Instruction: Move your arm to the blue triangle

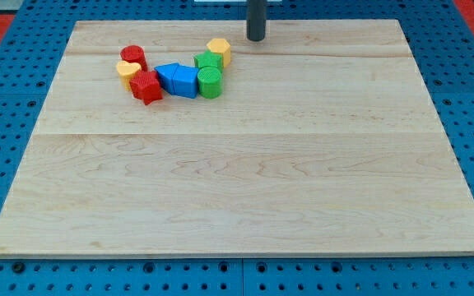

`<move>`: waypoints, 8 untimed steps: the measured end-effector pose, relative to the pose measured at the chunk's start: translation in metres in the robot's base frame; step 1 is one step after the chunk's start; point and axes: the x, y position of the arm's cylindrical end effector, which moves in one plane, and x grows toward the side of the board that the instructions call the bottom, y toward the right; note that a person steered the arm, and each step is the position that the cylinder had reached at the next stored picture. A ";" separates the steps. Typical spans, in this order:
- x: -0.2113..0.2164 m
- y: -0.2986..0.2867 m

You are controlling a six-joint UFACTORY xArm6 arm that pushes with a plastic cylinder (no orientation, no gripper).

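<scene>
The blue triangle [167, 76] lies in a cluster of blocks near the view's top left, touching a blue cube [184, 82] on its right. My tip [256, 37] stands on the board near the view's top edge, to the right of the cluster and well apart from the blue triangle. The nearest block to my tip is a yellow hexagon [219, 51].
A red star block [146, 86], a yellow heart block [127, 71] and a red cylinder [132, 57] sit left of the blue triangle. A green cylinder [210, 82] and a green block [207, 62] sit right of the blue cube. The wooden board [245, 181] lies on a blue pegboard.
</scene>
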 end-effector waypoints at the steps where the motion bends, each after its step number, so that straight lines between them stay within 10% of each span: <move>1: -0.008 0.014; 8: -0.029 -0.103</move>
